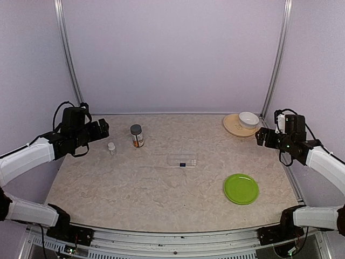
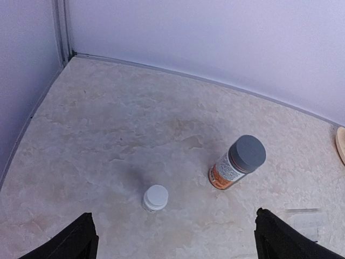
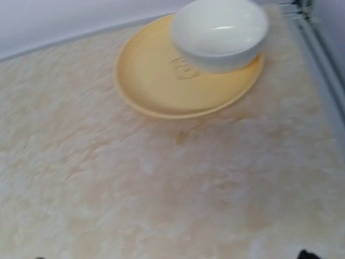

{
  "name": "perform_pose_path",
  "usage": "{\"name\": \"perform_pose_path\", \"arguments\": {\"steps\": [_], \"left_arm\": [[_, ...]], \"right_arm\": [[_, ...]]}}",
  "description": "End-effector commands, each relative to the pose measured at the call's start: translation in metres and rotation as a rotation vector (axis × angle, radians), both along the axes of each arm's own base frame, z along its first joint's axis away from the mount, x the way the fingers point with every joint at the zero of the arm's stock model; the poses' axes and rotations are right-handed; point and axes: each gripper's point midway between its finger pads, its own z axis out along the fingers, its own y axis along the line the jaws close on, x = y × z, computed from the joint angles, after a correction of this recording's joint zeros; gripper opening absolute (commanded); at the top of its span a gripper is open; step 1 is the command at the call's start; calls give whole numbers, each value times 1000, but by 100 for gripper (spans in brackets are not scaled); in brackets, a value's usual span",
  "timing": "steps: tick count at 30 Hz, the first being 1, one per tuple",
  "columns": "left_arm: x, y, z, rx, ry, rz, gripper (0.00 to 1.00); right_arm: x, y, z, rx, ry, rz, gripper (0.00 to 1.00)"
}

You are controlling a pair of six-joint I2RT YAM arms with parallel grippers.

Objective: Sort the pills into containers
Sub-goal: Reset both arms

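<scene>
The containers are the compartments of a clear flat pill box [image 1: 181, 160] lying mid-table; its end also shows at the lower right of the left wrist view [image 2: 307, 220]. No loose pills show in any view. An orange-labelled bottle with a grey cap [image 1: 137, 135] [image 2: 237, 162] and a small white-capped bottle [image 1: 111, 147] [image 2: 155, 197] stand at the back left. My left gripper [image 1: 102, 128] [image 2: 175, 245] hovers open just left of them, holding nothing. My right gripper [image 1: 260, 136] [image 3: 172, 257] hangs open at the back right, its fingertips barely in view.
A yellow plate [image 1: 236, 127] [image 3: 172, 86] carrying a white bowl [image 1: 248, 119] [image 3: 221, 32] sits in the back right corner, just beyond my right gripper. A round green plate [image 1: 241, 188] lies at the front right. Walls close in the table on three sides.
</scene>
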Motion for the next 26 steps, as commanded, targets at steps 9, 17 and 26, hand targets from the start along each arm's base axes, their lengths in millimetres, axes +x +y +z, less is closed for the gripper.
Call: {"name": "perform_pose_path", "arguments": {"steps": [9,17,26], "left_arm": [[-17,65,19,-53,-94,131,99],[-22,69,14,-60,-89,150,99],[-22,67,15,-71,-91,145,99]], "right_arm": [[-6,-26,-4,-46,36,-116,100],[-8,-29,7,-40,-10,-140,100],[-9,-27,2,-30,-1,-129,100]]}}
